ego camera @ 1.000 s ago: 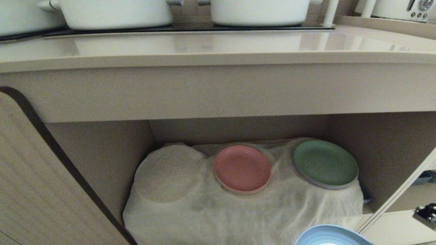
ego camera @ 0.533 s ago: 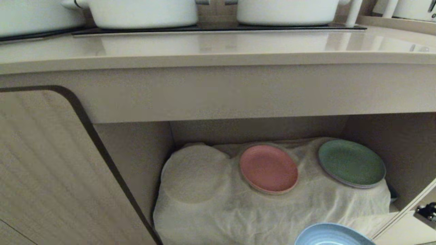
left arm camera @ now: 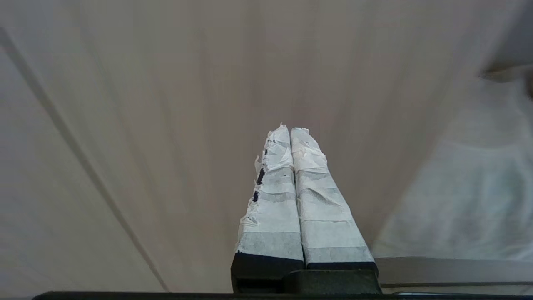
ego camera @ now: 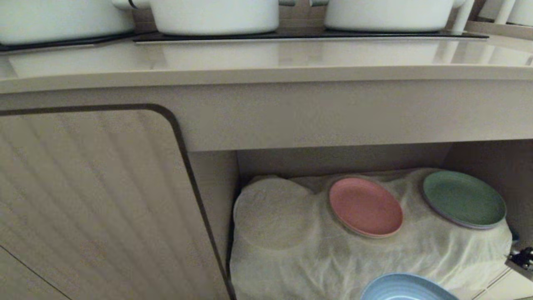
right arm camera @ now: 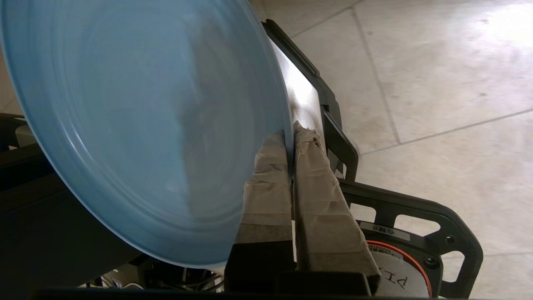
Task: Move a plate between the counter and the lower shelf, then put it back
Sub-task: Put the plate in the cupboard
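holding the plate point(right arm camera: 137, 125) by its rim in my right tool point(right arm camera: 291, 137), clenched, low in front of the lower shelf point(ego camera: 374, 258), whose white cloth carries a pink plate point(ego camera: 365, 206) and a green plate point(ego camera: 464, 199). left tool point(left arm camera: 290, 131) shut, empty, facing a cabinet panel. tabletop point(ego camera: 266, 62) above carries white pots point(ego camera: 214, 16).

left fingers point(left arm camera: 291, 137): white tape, black base | right fingers point(right arm camera: 270, 166): tan tape
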Tool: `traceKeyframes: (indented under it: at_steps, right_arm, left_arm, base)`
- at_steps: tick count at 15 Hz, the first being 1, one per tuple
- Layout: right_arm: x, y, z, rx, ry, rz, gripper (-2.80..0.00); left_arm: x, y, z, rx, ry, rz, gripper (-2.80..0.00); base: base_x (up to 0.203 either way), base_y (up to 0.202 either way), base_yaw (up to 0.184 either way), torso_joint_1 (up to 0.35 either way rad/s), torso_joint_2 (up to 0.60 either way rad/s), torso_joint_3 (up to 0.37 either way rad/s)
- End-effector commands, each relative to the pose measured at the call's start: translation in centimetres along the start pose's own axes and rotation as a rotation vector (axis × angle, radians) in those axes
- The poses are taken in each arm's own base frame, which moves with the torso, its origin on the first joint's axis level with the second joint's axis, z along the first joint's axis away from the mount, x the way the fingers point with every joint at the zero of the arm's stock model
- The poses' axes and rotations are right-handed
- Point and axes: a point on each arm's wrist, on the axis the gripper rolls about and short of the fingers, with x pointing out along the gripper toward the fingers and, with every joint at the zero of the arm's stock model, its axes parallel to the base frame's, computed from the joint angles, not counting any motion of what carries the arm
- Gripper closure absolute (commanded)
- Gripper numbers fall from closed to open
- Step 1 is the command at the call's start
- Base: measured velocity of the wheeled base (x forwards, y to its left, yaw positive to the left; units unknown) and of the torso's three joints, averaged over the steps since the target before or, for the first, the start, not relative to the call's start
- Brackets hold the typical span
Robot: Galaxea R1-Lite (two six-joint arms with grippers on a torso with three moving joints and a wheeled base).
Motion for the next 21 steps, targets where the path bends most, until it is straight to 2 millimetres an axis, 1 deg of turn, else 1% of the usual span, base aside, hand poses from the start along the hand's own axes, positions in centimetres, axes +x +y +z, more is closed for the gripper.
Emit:
traceKeyframes:
  at_steps: [1, 9, 11, 21]
  right_arm:
    - [-0.01, 0.01, -0.06, 0.001, 0.003, 0.002, 0.00]
    - [-0.03, 0.02, -0.05, 0.001, 0.002, 0.002, 0.00]
    - [-0.03, 0.02, -0.07, 0.001, 0.003, 0.002, 0.00]
    - [-0.05, 0.02, -0.29, 0.001, 0.002, 0.003, 0.00]
  left_arm:
    - [0.00, 0.00, 0.00, -0.001, -0.001, 0.000, 0.00]
    - [0.00, 0.00, 0.00, -0.001, -0.001, 0.000, 0.00]
    - [0.00, 0.00, 0.00, -0.001, -0.001, 0.000, 0.00]
    - [0.00, 0.00, 0.00, -0.001, -0.001, 0.000, 0.00]
  base:
    - [0.000, 0.199, -0.003, 0.002, 0.00, 0.005]
    - [0.000, 0.195, -0.002, 0.003, 0.00, 0.001]
    - [0.000, 0.132, 0.002, 0.005, 0.00, 0.003]
    - [0.000, 0.000, 0.000, 0.000, 0.00, 0.000]
